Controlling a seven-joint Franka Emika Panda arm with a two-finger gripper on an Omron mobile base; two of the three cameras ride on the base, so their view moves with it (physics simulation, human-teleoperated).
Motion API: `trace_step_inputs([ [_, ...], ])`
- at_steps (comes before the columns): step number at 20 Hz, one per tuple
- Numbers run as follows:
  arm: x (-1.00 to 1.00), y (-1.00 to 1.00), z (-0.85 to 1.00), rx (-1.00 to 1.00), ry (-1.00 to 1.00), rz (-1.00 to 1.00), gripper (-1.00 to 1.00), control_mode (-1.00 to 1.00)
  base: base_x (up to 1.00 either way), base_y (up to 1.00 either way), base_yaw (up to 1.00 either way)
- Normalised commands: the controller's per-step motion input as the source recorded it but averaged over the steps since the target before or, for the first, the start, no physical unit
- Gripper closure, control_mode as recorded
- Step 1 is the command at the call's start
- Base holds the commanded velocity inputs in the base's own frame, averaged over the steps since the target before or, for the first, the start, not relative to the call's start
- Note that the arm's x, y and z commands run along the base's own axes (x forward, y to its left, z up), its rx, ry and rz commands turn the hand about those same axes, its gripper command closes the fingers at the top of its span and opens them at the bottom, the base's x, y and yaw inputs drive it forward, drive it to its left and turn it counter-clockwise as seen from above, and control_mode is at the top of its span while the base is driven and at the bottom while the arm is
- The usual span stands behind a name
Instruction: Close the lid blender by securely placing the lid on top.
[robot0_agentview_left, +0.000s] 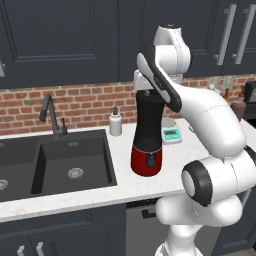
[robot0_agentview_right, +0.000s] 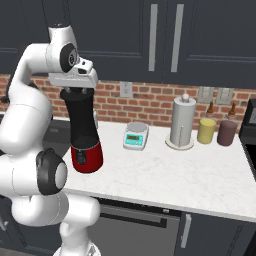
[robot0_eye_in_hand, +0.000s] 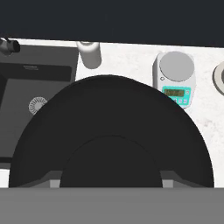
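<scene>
White marble counter (robot0_agentview_right: 165, 172) runs under dark cabinets and a red brick backsplash, with a black sink (robot0_agentview_left: 55, 160) set into it on the left. Beside the sink stands the blender (robot0_agentview_left: 147, 137), its black jar rising from a glossy red base whose button faces the robot. Behind it sit a small white soap bottle (robot0_agentview_left: 115, 122) and a kitchen scale (robot0_agentview_right: 136, 135) with a teal front, both well clear of the jar, so nothing crowds the approach from above. The gripper (robot0_agentview_right: 75, 90) hangs straight over the jar's mouth, hand pointing down. Seen from the hand camera, the lid (robot0_eye_in_hand: 111, 135) is a broad black disc with a raised centre right under the hand, covering the jar below it, which suggests it is being lined up squarely with the rim. Whether the fingers are clamped on the lid or already loosened I cannot tell; the tips are hidden. Nor can I tell if the lid has seated or is just above the rim. A small sideways offset would leave it sitting crooked.
</scene>
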Motion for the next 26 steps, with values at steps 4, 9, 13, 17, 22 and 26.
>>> trace_step_inputs([
  [4, 0.09, 0.18, -0.11, 0.00, 0.00, 0.00, 1.00, -1.00, 0.00, 0.00, 0.00],
  [9, 0.07, 0.11, -0.08, 0.00, 0.00, 0.00, 1.00, -1.00, 0.00, 0.00, 0.00],
  [13, 0.01, 0.16, -0.15, 0.00, 0.00, 0.00, -1.00, -1.00, 0.00, 0.00, 0.00],
  [17, 0.00, 0.01, -0.06, 0.00, -0.03, 0.00, -1.00, -1.00, 0.00, 0.00, 0.00],
  [22, 0.00, 0.06, 0.00, 0.00, -0.06, 0.00, -1.00, -1.00, 0.00, 0.00, 0.00],
  [26, 0.00, 0.09, 0.02, 0.00, -0.05, 0.00, -1.00, -1.00, 0.00, 0.00, 0.00],
])
